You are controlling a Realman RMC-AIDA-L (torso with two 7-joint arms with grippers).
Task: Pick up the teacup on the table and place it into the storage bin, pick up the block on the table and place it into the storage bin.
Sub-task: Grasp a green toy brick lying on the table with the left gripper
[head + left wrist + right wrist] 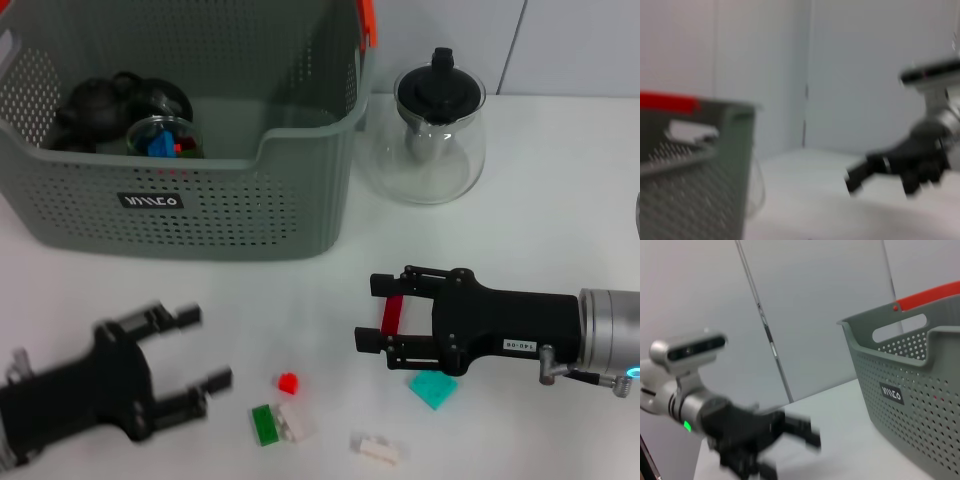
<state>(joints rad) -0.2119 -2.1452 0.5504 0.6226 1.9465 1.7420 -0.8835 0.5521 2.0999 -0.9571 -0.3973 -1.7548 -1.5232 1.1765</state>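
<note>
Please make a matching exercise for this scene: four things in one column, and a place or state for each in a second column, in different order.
Things:
1. red block
2. glass teapot
3. teal block
4. left gripper

Places or states:
A. open, holding nothing
B. on the table under the right gripper
C. on the table, seen from above between the right gripper's fingers
D. standing beside the storage bin

Pairs: 1-C, 2-D, 3-B, 4-A
</note>
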